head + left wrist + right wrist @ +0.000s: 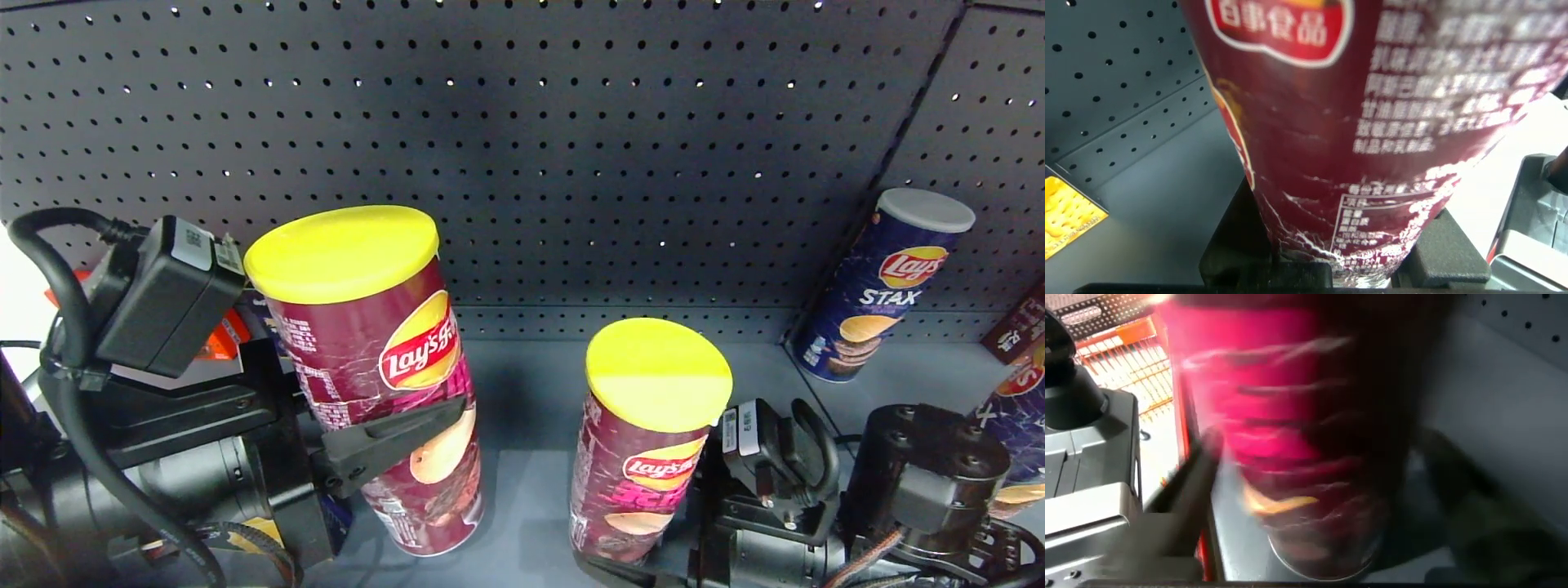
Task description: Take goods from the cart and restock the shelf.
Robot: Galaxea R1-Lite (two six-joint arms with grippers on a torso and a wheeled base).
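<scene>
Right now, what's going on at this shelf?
Both arms are at the shelf, each at a chip can. The left gripper is clamped on the left maroon can, which is yellow-lidded and upright. Its base is at or just above the shelf floor, and I cannot tell which. The right gripper is opening around the right maroon can. A blue can already stands farther right, by the pegboard back panel.

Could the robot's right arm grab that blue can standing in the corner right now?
Probably not yet: the right gripper is still opening around a maroon can. The shelf between it and the blue can looks bare, so once it is clear of the maroon can, likely yes.
</scene>
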